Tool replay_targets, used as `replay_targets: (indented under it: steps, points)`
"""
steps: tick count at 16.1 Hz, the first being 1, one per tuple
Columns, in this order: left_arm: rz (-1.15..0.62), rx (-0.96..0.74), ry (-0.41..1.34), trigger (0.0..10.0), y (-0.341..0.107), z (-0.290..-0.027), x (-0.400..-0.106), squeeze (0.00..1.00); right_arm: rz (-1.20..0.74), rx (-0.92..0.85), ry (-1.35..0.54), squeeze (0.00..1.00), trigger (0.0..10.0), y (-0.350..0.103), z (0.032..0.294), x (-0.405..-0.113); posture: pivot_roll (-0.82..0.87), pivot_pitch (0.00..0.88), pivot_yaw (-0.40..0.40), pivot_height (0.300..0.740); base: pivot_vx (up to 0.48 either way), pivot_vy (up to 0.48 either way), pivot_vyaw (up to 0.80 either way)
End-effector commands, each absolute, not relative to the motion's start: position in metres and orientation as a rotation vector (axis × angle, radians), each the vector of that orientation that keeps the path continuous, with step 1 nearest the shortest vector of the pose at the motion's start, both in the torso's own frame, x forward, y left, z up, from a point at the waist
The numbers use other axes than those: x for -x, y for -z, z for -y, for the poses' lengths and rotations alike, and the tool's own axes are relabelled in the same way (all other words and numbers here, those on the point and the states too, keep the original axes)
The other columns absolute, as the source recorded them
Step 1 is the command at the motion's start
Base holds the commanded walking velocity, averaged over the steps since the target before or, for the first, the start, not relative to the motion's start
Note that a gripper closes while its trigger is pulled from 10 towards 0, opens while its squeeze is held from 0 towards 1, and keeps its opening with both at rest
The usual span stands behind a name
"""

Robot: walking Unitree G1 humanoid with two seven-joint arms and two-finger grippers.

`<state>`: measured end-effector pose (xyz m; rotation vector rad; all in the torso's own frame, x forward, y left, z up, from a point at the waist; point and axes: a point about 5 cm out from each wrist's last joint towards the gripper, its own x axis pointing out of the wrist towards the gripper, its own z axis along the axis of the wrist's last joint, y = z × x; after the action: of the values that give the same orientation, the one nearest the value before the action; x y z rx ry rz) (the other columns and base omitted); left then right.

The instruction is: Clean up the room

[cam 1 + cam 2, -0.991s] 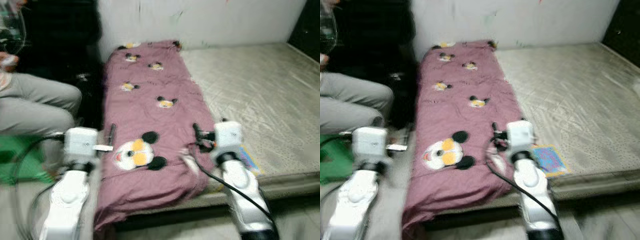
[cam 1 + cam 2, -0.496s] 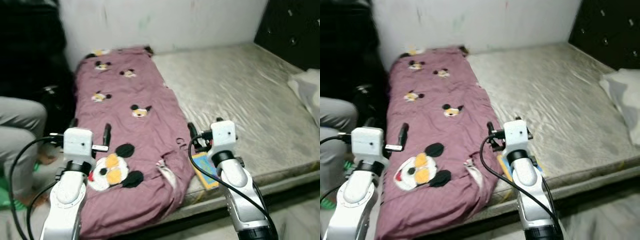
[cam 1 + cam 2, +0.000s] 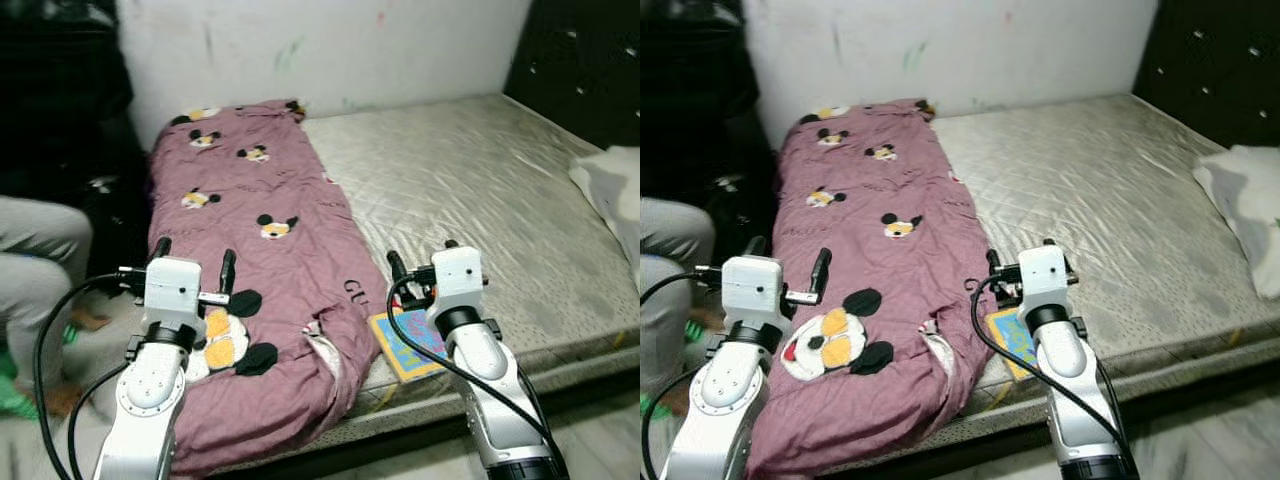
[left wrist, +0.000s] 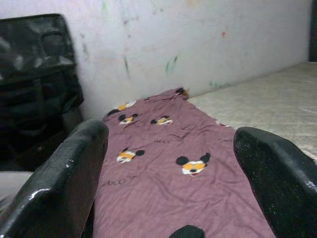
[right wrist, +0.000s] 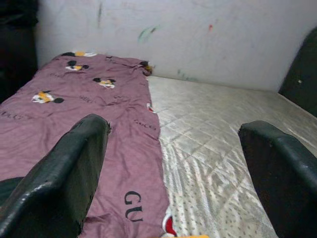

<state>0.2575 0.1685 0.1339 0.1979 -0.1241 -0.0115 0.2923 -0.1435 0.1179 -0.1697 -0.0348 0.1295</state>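
Compared with one second ago, the head camera has swung to the robot's right, so that the seated person [image 3: 35, 270] now sits at the far left edge, while the dark headboard [image 3: 580, 60] and a white pillow [image 3: 1240, 205] have come into sight on the right. The frames are also sharper than before. Both arms are raised as before, in much the same pose relative to each other.

A mauve blanket [image 3: 270, 300] printed with cartoon mouse faces lies lengthwise along the left side of a bare grey quilted mattress [image 3: 480, 190]. Its far end reaches the marked white wall [image 3: 320, 45]; its near end spills over the front edge of the mattress. A small colourful book [image 3: 405, 345] lies flat on the mattress, just beside the blanket's right edge and near the front edge.

The left gripper [image 3: 192, 263] hovers above the near left part of the blanket, over the large mouse face, its two black fingers [image 4: 64, 183] spread wide and holding nothing. The right gripper [image 3: 420, 262] hovers above the mattress, close to the blanket's right edge and over the book, its fingers [image 5: 64, 173] likewise spread wide and empty.

A black bag [image 4: 37, 84] stands against the wall beside the blanket's far left corner.
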Motion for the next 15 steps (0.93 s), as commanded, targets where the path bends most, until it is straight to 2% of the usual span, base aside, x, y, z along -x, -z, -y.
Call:
replay_targets:
  steps: [1,2,15]
  points:
    - [0.121,-0.205,-0.005,10.0,-0.1349,-0.1710,-0.2573,0.00,0.055,0.167,-0.138,0.00,10.0,-0.1223,0.1408,-0.2937,-0.07,0.000,0.031,0.740,0.000,-0.311,0.80]
    - [0.120,-0.204,-0.003,10.0,-0.1346,-0.1705,-0.2572,0.00,0.054,0.166,-0.138,0.00,10.0,-0.1221,0.1410,-0.2934,-0.07,0.000,0.031,0.740,0.000,-0.326,0.61]
    - [0.119,-0.185,-0.001,10.0,-0.1340,-0.1680,-0.2584,0.00,0.050,0.171,-0.140,0.00,10.0,-0.1214,0.1431,-0.2948,-0.07,0.000,0.021,0.740,0.000,-0.383,0.00]
